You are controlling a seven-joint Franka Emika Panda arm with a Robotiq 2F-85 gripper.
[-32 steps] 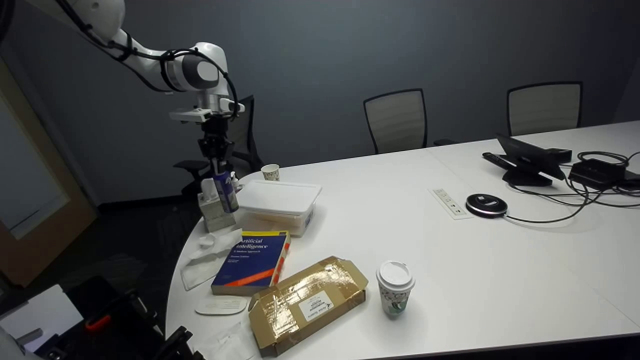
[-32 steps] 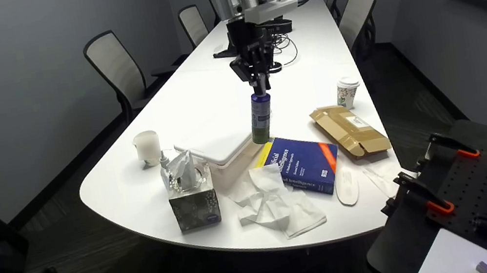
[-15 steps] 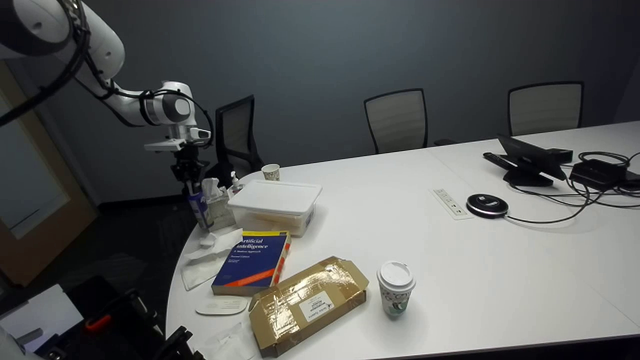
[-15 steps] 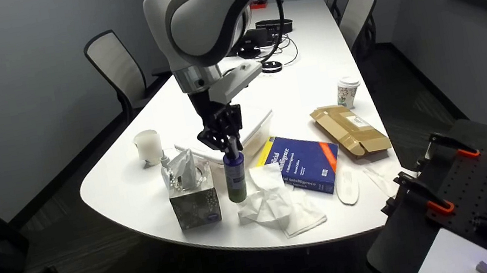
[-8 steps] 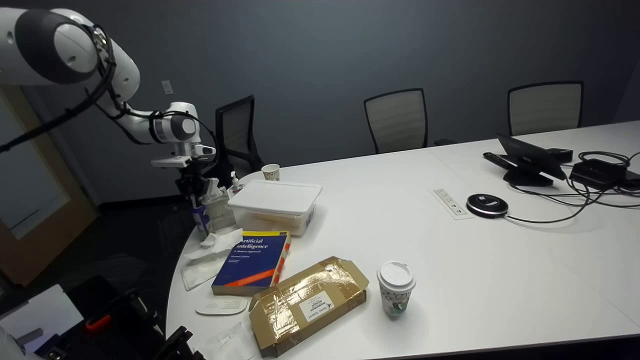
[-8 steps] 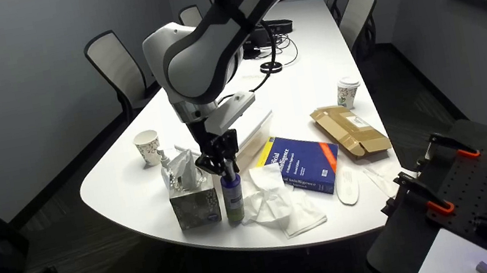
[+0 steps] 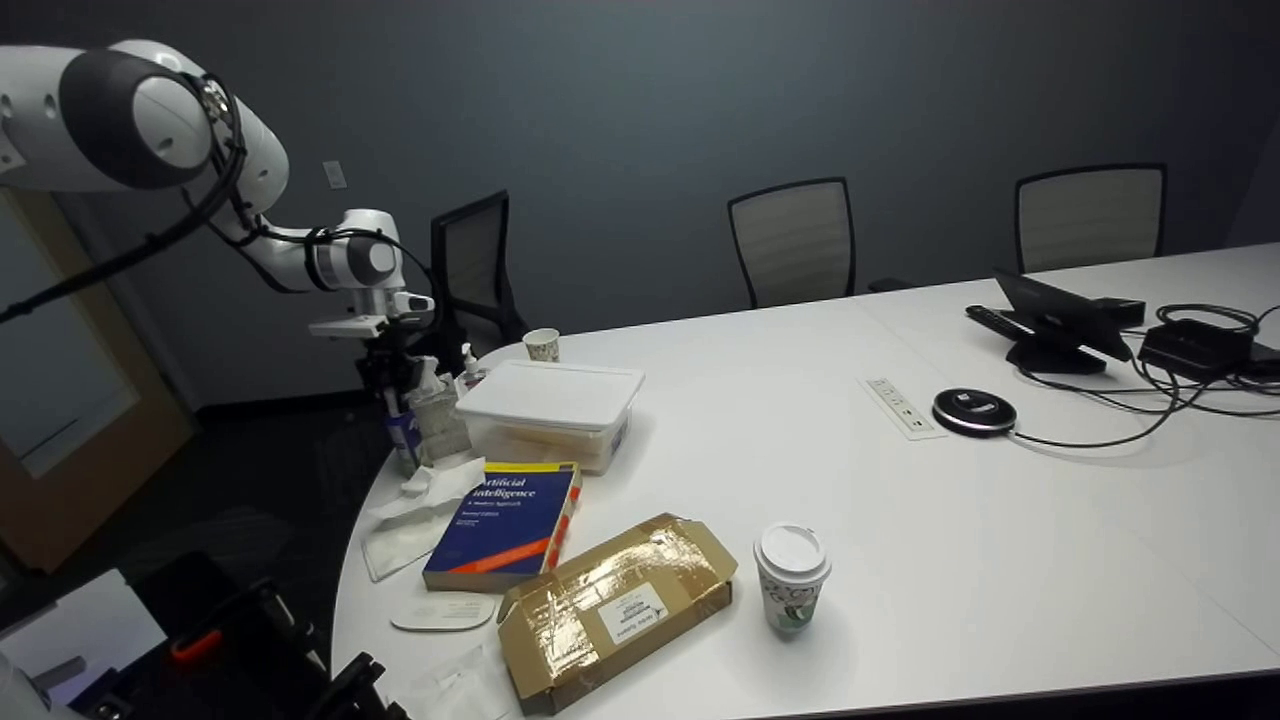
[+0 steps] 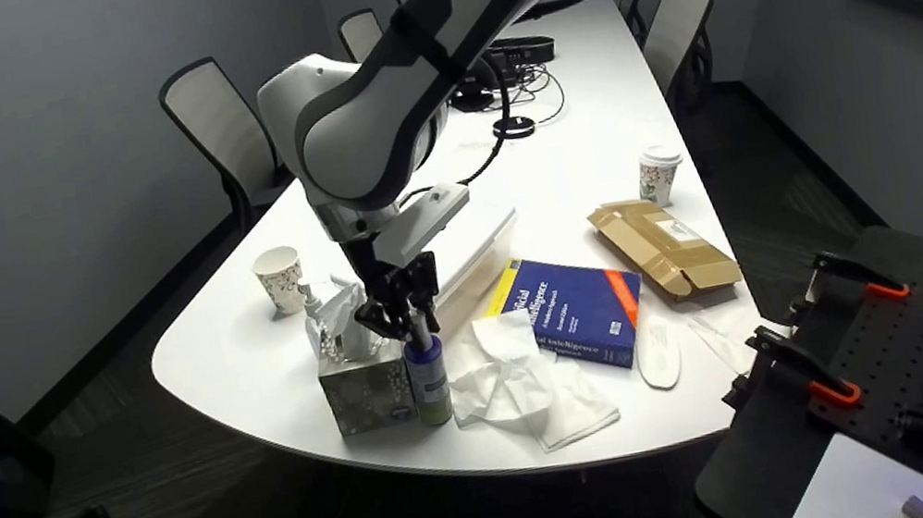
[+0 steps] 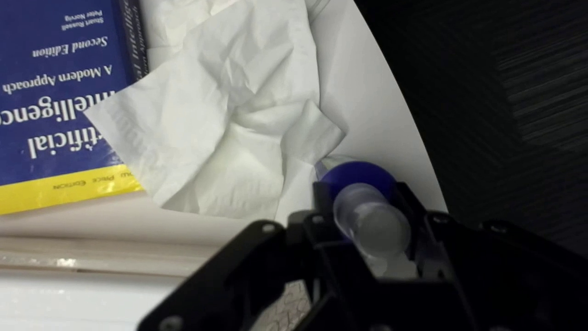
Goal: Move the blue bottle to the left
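My gripper [image 9: 364, 200] is opening around the blue bottle [image 8: 430, 383], now lowered close beside the tissue box [image 8: 366, 397], so only full release likely remains.

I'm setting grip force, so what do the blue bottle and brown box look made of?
Blue bottle: smooth-sided, plastic or metal, can't tell; its cap is translucent, so likely plastic. Brown box: probably cardboard, judging by its folded flaps, with a shine suggesting clear tape.

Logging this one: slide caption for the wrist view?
Tool opening around the blue bottle's cap near the table edge; crumpled tissue and a blue book in view.
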